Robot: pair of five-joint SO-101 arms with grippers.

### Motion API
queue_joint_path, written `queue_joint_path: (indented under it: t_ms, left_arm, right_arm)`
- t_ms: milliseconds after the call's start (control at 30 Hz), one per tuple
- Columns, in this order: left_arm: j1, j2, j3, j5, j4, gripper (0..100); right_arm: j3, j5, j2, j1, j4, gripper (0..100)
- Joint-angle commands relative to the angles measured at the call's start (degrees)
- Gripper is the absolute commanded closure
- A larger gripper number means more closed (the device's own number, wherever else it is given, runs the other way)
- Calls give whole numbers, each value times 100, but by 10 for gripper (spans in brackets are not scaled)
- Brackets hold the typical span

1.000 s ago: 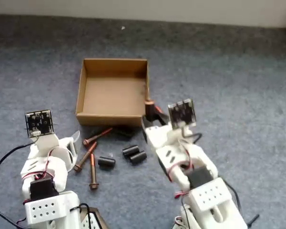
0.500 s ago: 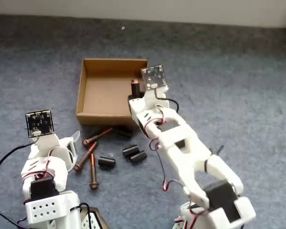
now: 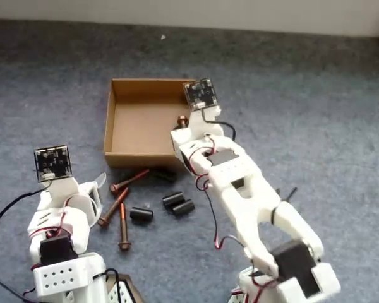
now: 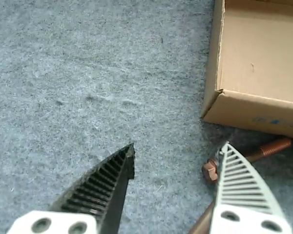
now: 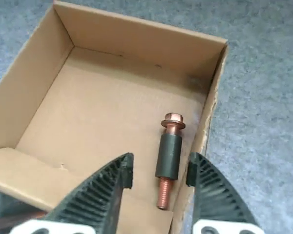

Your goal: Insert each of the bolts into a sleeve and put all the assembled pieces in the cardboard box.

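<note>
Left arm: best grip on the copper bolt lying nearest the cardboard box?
Take the copper bolt mid-shank from above, closing across its axis. It lies flat on the carpet, flanged head toward the left gripper, so the bare shank is probably the cleanest hold.

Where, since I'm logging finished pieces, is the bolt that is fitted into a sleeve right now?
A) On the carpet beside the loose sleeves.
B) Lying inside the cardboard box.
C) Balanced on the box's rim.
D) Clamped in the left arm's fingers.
B: the right wrist view shows the sleeved bolt lying on the floor of the cardboard box, close to a side wall, seen between the open fingers of the right gripper.
</note>
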Motion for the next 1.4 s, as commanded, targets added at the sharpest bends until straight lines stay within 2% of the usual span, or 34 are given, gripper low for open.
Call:
queue_joint_path:
  t_ms: [0,167,333,533,633,900,1100,1367]
  left_arm:
    - [-48,-40,-4,-44,-88,716]
    - [-48,-40,-4,-44,-88,716]
    - [-48,-40,-4,-44,-88,716]
    - [-48,-40,-4,-44,-88,716]
    - [-48,-40,-4,-44,-79,716]
    - [-48,-40,-4,-44,-79,716]
    - [-48,-40,-4,-44,-70,716]
    - [-48,-40,-4,-44,-70,716]
  right_arm:
    - [-215,-70,-1358,40,1226,830]
    - [-207,-1020,-2431,-40,2870,830]
    - [-189,-1916,-2360,-497,4154,829]
    - [-198,-3402,-1341,-989,4391,828]
    - [-215,-3868,-769,-1297,4400,828]
    - [-268,-4009,321,-1411,4356,828]
    - [-242,-4325,725,-1262,3829,828]
    - [-251,-4325,1024,-1332,3811,828]
